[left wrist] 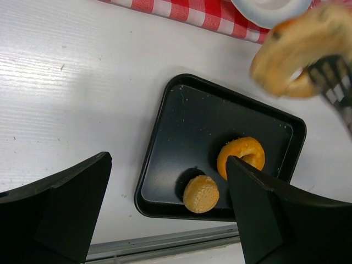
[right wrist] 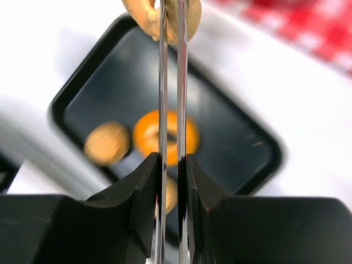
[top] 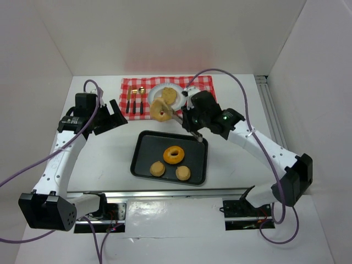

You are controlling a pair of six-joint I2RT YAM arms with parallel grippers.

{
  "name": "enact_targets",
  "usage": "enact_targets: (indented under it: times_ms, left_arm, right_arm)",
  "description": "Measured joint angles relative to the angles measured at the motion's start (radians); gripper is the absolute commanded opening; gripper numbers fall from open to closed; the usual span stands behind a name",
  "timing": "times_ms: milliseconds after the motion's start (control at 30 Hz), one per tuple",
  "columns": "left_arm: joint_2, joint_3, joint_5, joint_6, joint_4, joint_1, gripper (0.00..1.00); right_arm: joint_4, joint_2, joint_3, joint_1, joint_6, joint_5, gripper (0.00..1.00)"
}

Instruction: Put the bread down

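The tray (top: 144, 146) looks like dark metal with a dull satin finish and a few pale specks. The tongs (right wrist: 163, 82) are bright, polished metal. The cloth (top: 132, 85) at the table's far edge is a matt woven check. The plate (top: 154, 93) is white and glossy. The table (top: 110, 154) is matt white with faint grain lines. The left gripper (left wrist: 169, 159) has fingers (left wrist: 66, 214) of matt black plastic. The bread (left wrist: 297, 49) has a dull, uneven crust; the ring (top: 174, 154) looks smoother
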Motion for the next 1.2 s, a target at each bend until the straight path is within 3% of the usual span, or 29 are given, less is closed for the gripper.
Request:
enact_targets:
  times_ms: [233,533,633,733,833,1200]
  left_arm:
    - [0.009,0.0,0.0,0.002,0.0,0.0,0.99]
    - [0.035,0.0,0.0,0.002,0.001,0.0,0.99]
    - [0.043,0.0,0.0,0.002,0.001,0.0,0.99]
    - [0.048,0.0,0.0,0.002,0.002,0.0,0.99]
    - [0.048,0.0,0.0,0.002,0.004,0.0,0.99]
    - [0.048,0.0,0.0,0.002,0.008,0.0,0.99]
  right_arm:
    - [0.152,0.19,0.131,-0.183,0.005,0.036,0.25]
    - [0.283,0.432,0.192,-0.266,0.01,-0.055,0.25]
    - [0.298,0.467,0.192,-0.266,0.016,-0.084,0.32]
    - [0.308,0.48,0.192,-0.266,0.027,-0.098,0.54]
    - [0.333,0.48,0.194,-0.266,0.027,-0.108,0.61]
    - [0.328,0.426,0.234,-0.266,0.024,-0.056,0.63]
